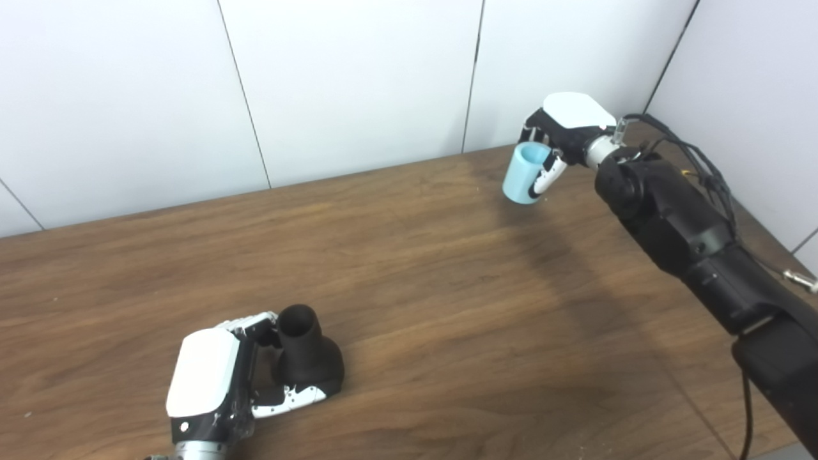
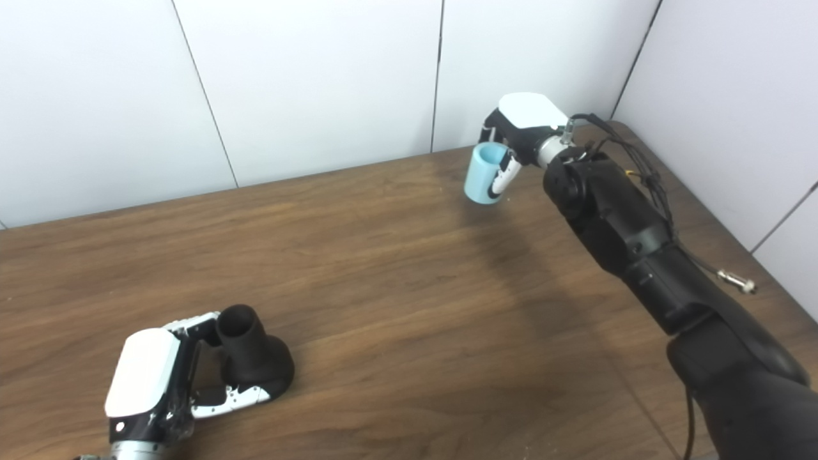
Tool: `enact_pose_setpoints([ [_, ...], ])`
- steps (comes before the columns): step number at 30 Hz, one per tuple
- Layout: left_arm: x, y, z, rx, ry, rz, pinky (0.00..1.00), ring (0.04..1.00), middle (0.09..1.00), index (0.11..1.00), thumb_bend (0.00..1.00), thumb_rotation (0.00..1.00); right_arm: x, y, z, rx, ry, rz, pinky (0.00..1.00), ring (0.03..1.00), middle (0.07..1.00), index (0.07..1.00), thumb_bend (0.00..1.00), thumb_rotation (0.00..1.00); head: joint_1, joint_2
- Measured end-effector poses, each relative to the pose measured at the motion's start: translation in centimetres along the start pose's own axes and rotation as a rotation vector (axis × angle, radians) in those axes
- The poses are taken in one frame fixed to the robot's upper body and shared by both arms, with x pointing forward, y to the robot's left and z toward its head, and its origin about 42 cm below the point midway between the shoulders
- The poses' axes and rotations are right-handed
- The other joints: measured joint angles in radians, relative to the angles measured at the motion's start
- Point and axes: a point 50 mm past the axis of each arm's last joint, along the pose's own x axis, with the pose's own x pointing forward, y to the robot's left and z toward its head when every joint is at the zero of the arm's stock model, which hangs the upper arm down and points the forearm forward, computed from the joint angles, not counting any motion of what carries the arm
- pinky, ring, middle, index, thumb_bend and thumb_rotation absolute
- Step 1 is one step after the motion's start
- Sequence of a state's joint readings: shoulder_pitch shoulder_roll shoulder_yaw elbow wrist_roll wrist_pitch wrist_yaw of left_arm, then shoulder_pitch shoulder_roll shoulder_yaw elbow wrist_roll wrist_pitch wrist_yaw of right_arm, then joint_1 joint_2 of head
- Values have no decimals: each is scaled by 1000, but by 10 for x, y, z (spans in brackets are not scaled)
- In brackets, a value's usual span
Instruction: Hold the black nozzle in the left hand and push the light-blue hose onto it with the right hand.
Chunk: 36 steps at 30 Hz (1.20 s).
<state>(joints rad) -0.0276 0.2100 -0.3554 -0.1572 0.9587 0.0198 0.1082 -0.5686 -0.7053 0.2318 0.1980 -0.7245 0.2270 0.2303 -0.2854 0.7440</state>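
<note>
The left hand [image 1: 211,383] has its fingers [image 1: 291,397] wrapped round the black nozzle [image 1: 307,358], low at the near table [image 1: 409,268] edge. The right hand's [image 1: 562,137] fingers clasp the light-blue hose [image 1: 525,172], well apart, far right. The hose looks light and somewhat pliable; a mid-body grip seems best.

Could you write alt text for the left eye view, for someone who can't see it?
A robot's left hand grips an upright black nozzle on a wooden table near the front, while its right hand, far across the table by the white wall, holds a short light-blue hose. The two parts are well apart.
</note>
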Motion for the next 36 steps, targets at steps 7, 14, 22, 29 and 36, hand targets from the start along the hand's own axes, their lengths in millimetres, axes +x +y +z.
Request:
enact_pose_setpoints([
  [7, 0, -3, 4, 12, -3, 7, 573, 527, 486, 484, 526, 0, -34, -33, 49, -17, -180, -57, 420, 399, 504, 491, 519, 0, 92, 2],
  [14, 3, -9, 16, 13, 10, 11, 620, 548, 488, 484, 525, 0, -64, -57, 86, -6, -295, -60, 429, 407, 522, 485, 518, 0, 159, -2],
  [22, 4, -14, 25, 17, 7, 17, 545, 509, 470, 491, 527, 0, -85, -71, 125, 5, -415, 4, 746, 476, 473, 497, 520, 0, 212, 3],
  [29, 5, -17, 30, 20, 9, 19, 610, 545, 487, 485, 526, 0, -100, -86, 167, 57, -583, -26, 315, 358, 481, 542, 511, 0, 267, 6],
  [36, 6, -18, 33, 27, 8, 17, 628, 566, 493, 482, 525, 0, -105, -84, 203, 108, -674, -9, 434, 380, 486, 532, 515, 0, 290, 6],
])
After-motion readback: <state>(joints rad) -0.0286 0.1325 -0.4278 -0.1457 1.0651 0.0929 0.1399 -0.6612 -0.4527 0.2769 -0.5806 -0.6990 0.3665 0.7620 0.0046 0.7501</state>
